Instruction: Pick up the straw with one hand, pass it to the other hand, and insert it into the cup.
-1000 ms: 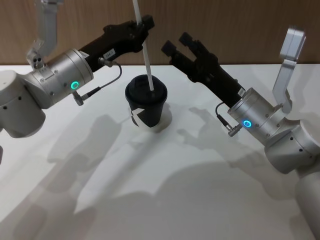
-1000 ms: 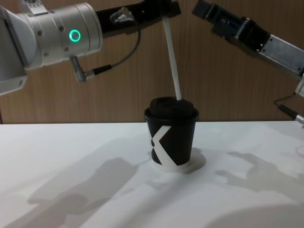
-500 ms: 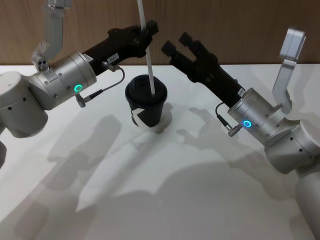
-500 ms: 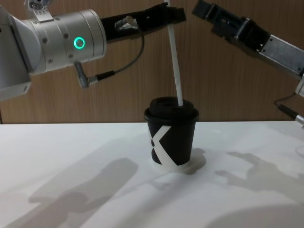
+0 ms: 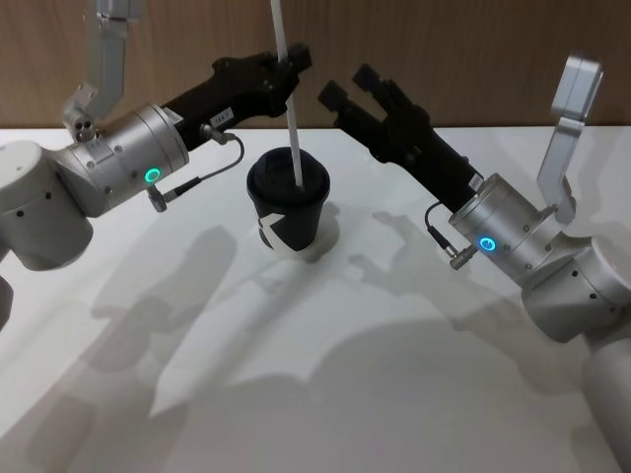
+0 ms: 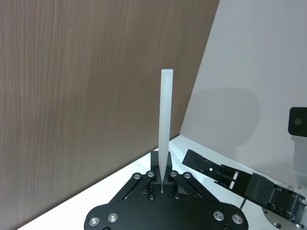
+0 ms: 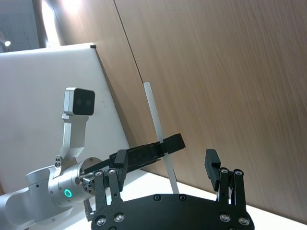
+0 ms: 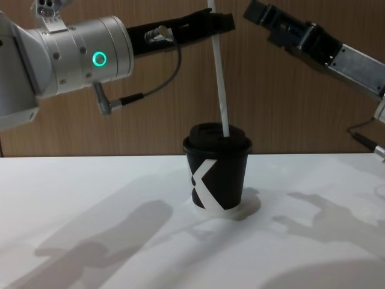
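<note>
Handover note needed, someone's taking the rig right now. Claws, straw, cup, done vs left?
Left claw: shut on the straw, held high above the cup.
Right claw: open, holding nothing, raised to the right of the cup, apart from the straw.
Straw: nearly upright, lower end at the hole in the domed lid.
Cup: upright on the white table, lid on.
Done: pickup and handover, judging by which claw holds the straw; tip is at the lid.
Left: push the straw down if needed, open the left claw, withdraw.
</note>
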Tool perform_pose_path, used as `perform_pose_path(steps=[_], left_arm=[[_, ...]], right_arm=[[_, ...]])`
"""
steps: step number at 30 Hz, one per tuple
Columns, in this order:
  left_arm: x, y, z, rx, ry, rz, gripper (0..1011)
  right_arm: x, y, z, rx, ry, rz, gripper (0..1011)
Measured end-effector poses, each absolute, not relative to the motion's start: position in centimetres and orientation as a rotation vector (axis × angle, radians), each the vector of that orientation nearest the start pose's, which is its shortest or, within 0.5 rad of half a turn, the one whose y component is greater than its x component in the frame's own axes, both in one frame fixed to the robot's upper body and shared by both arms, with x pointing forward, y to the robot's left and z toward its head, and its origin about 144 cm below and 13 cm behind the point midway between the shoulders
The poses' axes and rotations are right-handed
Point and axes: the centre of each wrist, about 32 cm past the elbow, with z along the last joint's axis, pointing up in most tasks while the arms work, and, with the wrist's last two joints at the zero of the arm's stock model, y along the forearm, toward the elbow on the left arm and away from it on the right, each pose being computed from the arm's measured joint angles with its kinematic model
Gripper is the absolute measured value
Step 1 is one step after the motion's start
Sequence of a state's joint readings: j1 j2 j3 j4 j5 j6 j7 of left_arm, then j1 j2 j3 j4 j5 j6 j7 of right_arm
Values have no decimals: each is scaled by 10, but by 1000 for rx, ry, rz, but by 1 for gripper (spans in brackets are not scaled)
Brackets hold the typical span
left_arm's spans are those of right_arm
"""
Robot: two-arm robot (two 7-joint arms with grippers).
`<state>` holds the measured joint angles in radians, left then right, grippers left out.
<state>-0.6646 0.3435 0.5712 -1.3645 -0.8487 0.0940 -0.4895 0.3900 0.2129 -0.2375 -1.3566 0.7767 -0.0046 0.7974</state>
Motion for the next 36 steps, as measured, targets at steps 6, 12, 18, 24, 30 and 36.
perform_pose_path(steps=[6,12,18,24,30,36], left_arm=[[592,187,1289,-254,78,581,16],[594,187,1287,-245,78,576,16],[595,186,1284,-230,77,570,16],[595,184,1280,-212,75,568,36],[595,182,1277,-195,74,570,201],[595,181,1273,-185,72,575,368]], right_arm=[[560,-231,1213,500,115,-549,1001],[560,-231,1213,500,115,-549,1001],[560,-231,1213,500,115,-549,1001],[560,-231,1213,500,115,-549,1001],[560,-231,1213,500,115,-549,1001],[560,-231,1213,500,115,-549,1001]])
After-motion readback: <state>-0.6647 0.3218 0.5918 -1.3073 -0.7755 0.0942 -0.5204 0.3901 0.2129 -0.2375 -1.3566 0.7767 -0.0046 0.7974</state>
